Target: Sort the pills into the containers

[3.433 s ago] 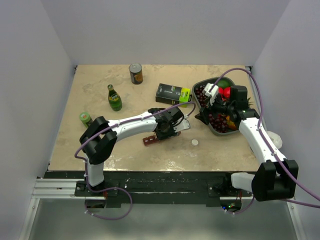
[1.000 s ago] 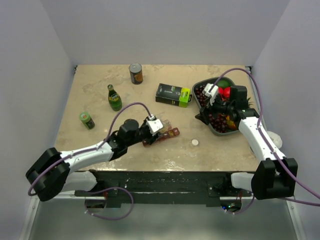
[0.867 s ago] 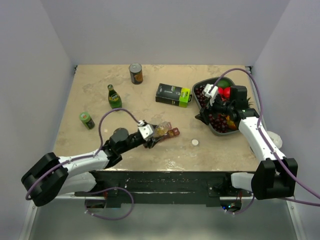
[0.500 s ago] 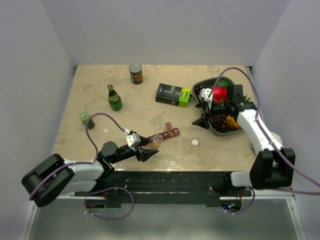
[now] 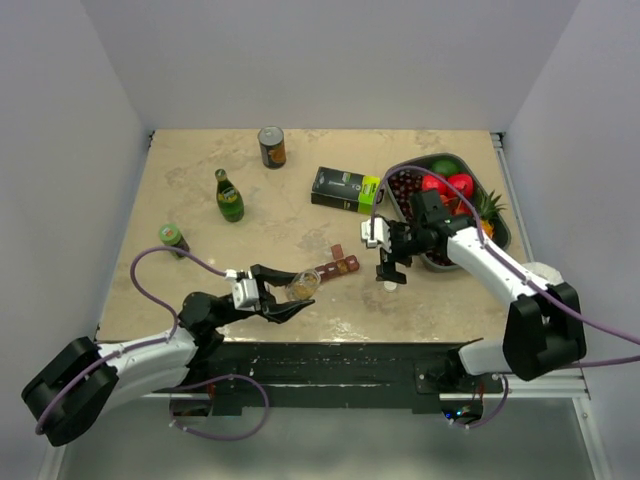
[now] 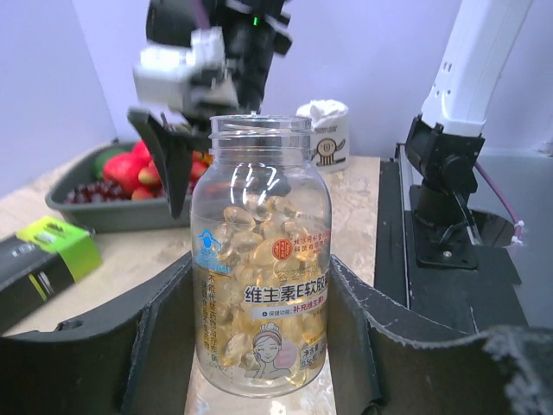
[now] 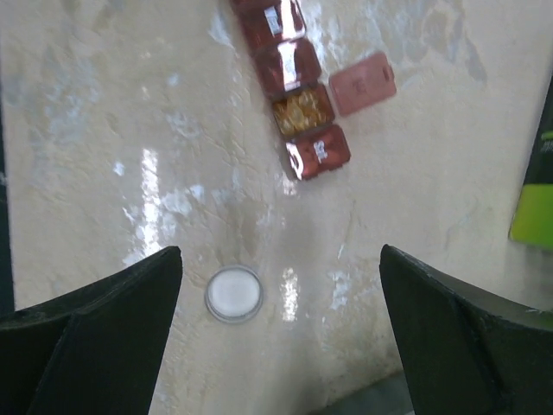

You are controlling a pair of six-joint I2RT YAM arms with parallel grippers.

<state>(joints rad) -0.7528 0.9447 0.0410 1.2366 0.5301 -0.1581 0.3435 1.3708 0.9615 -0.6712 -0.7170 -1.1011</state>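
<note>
Overhead, the left gripper (image 5: 282, 297) is clamped across the body of a pill bottle (image 5: 301, 287), which sits at the left end of the containers (image 5: 335, 268) and hides that end. The containers are a dark red strip lying slantwise near mid-table. The right gripper (image 5: 388, 265) hangs just past the strip's other end with its jaws wide apart and nothing held. The bottle is held well above the table (image 5: 200, 170), towards its near edge, so there is little room to draw back. Bare surface runs behind the strip up to the black-and-green box (image 5: 345, 188). From the left wrist, the bottle (image 6: 263, 225) stands upright and uncapped between the two fingers (image 6: 168, 337), full of yellow capsules. The side grip probably leaves the mouth free for tipping, and the base is clear of the table. Beyond it are the right gripper and the grey fruit tray (image 6: 95, 212). From the right wrist, the strip (image 7: 294, 95) runs off the top edge. One compartment (image 7: 302, 112) is open and holds yellow capsules, with its lid flap (image 7: 364, 83) folded aside. A white cap (image 7: 234, 294) lies apart from the strip's end, below the spread fingers (image 7: 95, 328) and nearer the left-hand one. This suggests the arm is moving down towards it. The box's green edge (image 7: 536, 199) limits room on that side.
</note>
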